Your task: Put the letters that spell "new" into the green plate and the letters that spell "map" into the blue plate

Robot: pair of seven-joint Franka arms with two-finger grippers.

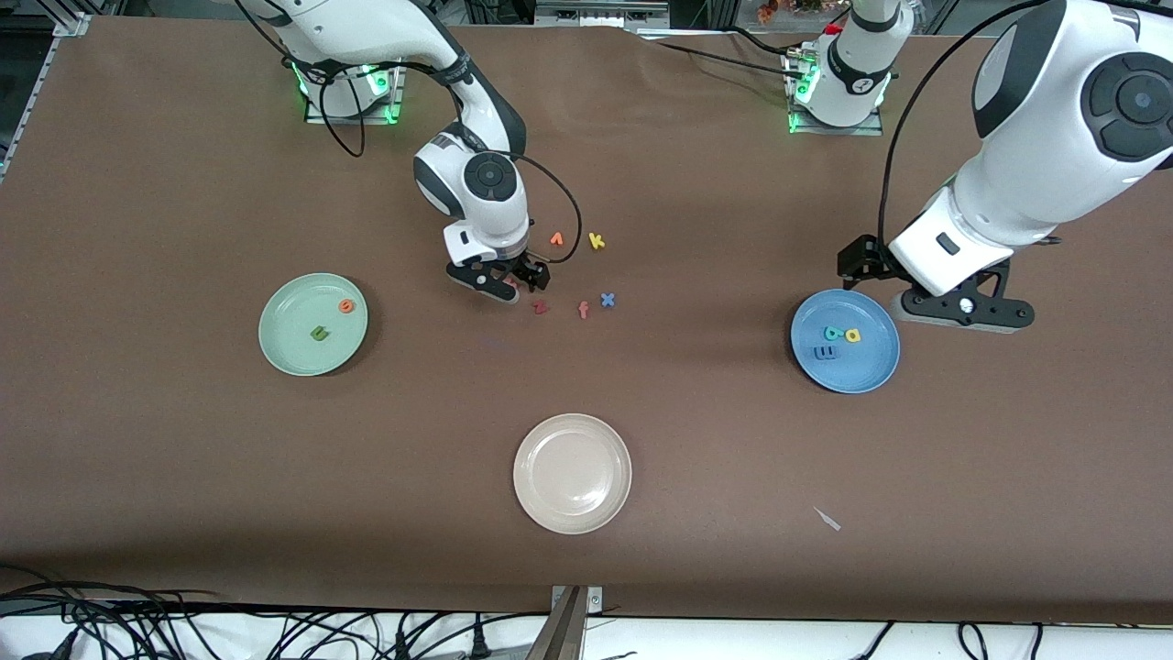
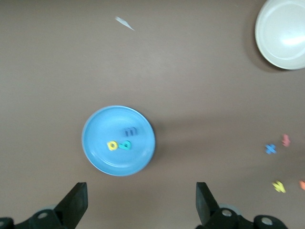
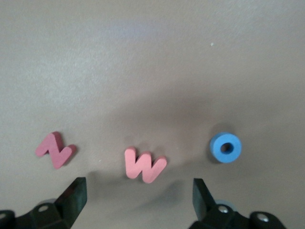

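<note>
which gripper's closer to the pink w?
Right. The right gripper hangs open directly over the w; the left gripper is moving away from the blue plate, open.

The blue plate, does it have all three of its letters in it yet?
Yes. The blue plate holds the blue m, teal p and yellow a, all lying inside its rim.

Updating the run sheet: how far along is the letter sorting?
Done: blue plate holds m, a, p; green plate holds n and e. In hand: right claw open over the w on the table. Left claw open, moving away from the blue plate. Left: w into green.
</note>
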